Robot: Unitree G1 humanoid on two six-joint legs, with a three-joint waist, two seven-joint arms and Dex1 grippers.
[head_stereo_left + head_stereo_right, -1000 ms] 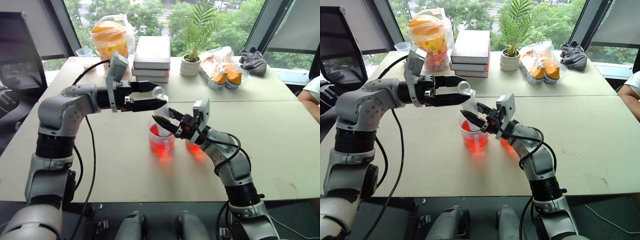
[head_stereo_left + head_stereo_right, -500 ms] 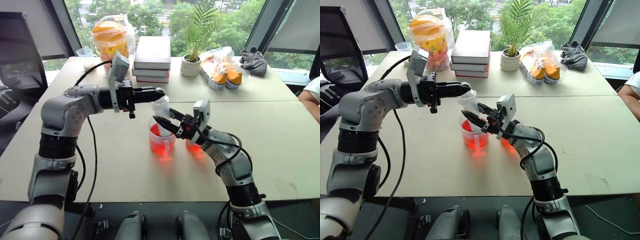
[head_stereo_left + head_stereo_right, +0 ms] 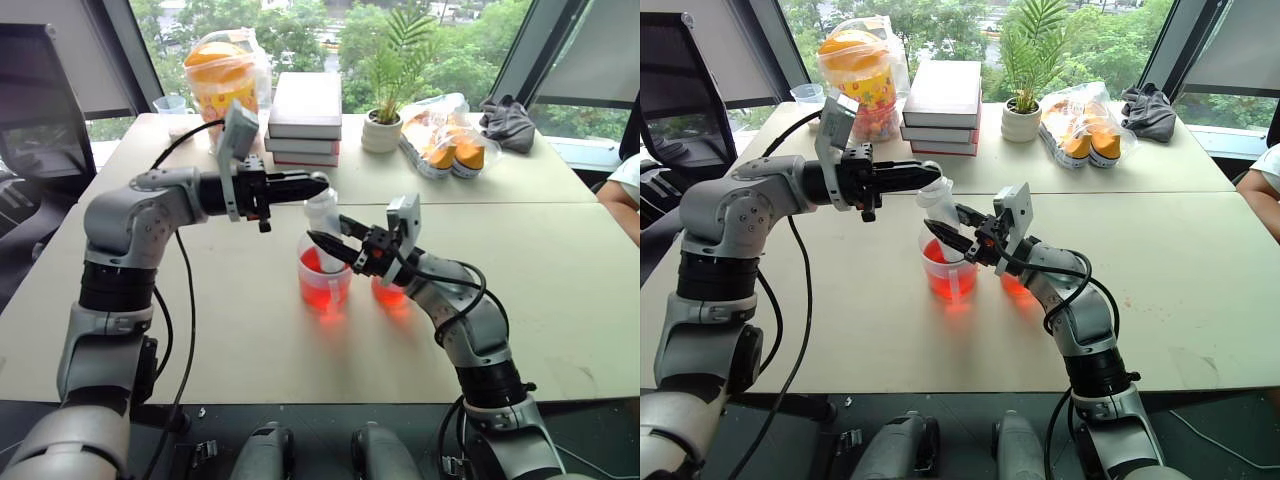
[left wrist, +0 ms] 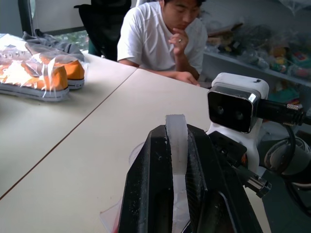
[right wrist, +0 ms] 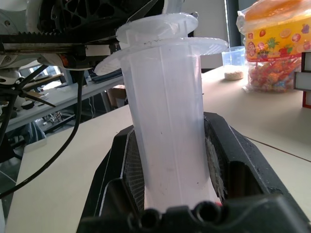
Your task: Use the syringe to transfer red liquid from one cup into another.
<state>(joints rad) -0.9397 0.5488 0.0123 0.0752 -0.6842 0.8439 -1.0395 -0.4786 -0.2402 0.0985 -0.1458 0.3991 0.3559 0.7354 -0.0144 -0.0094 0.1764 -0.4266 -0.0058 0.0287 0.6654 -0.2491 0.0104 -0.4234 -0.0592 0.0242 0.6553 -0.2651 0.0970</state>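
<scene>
The syringe (image 3: pixel 322 225) stands tip-down in the larger clear cup (image 3: pixel 323 285), which holds red liquid (image 3: pixel 322 290). My right gripper (image 3: pixel 324 243) is shut on the syringe's barrel (image 5: pixel 167 131), coming in from the right. Reaching level from the left, my left gripper (image 3: pixel 316 185) is shut on the plunger's top flange (image 4: pixel 176 141). The smaller cup (image 3: pixel 388 294) with red liquid stands just right of the larger one, partly hidden behind my right wrist. The syringe's tip is hidden inside the cup.
Along the table's far side are a snack jar (image 3: pixel 220 75), a stack of books (image 3: pixel 305 118), a potted plant (image 3: pixel 382 120), bagged shoes (image 3: pixel 445 140) and a grey cloth (image 3: pixel 508 122). A person (image 4: pixel 160 34) sits at the right edge.
My left gripper, open around the plunger's top a second ago, has shut on it. My right gripper and the cups have stayed in place.
</scene>
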